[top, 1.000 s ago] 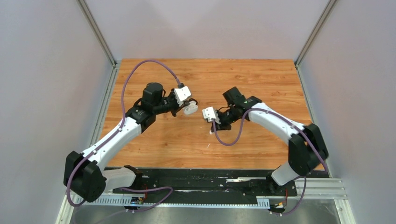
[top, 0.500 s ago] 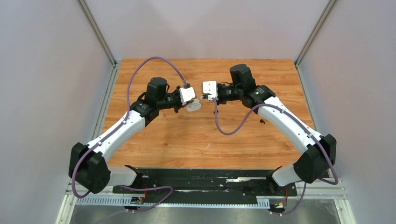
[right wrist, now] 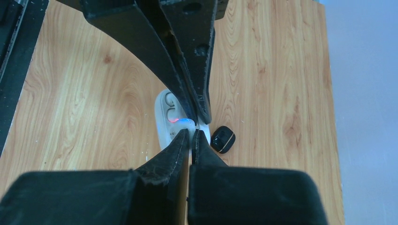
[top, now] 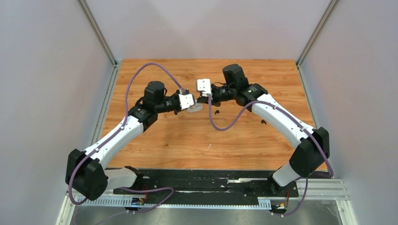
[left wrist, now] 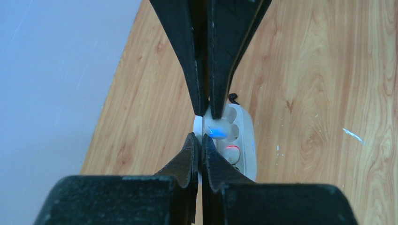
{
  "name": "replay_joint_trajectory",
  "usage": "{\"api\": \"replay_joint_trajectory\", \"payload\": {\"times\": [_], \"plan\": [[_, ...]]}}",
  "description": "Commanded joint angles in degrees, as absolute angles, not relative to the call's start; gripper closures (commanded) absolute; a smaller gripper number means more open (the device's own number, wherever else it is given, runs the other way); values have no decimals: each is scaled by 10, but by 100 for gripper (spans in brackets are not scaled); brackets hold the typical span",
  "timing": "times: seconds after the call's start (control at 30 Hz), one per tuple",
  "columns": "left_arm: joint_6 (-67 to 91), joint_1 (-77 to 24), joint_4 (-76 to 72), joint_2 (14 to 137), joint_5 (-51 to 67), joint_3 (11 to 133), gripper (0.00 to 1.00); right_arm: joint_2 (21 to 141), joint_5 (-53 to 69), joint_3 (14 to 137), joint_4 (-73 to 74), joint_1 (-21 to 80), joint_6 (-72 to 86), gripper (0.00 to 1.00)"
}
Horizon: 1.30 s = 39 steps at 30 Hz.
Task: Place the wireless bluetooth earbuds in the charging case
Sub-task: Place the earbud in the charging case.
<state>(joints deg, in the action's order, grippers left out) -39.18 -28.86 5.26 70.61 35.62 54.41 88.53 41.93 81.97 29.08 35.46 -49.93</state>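
Note:
My left gripper (top: 191, 105) is shut on the thin lid of an open white charging case (top: 196, 107) and holds it above the table. In the left wrist view (left wrist: 202, 137) the case (left wrist: 241, 136) shows its sockets, lit blue and red. My right gripper (top: 205, 97) is shut tip to tip against it, over the case (right wrist: 165, 117) in its own view (right wrist: 191, 133). It seems to pinch a white earbud, barely visible. A black earbud (right wrist: 222, 139) lies on the wood below (top: 217, 112). A second black earbud (top: 264, 122) lies further right.
The wooden table (top: 164, 140) is walled by grey panels on the left, right and back. A small white fleck (top: 209, 146) lies on the wood near the front middle. Purple cables loop from both wrists.
My right gripper has risen from the table and swung back-left to meet the case. The white bud was already in its fingers. My left gripper shifted slightly with the case.

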Motion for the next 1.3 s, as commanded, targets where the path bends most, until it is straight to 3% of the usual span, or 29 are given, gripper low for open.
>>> {"api": "replay_joint_trajectory", "payload": {"times": [0.0, 1.27], "plan": [[-378, -291, 8, 691, 362, 546, 100, 894, 444, 845, 273, 361, -487, 100], [-336, -291, -14, 709, 333, 565, 100, 906, 396, 840, 300, 363, -529, 100]]}}
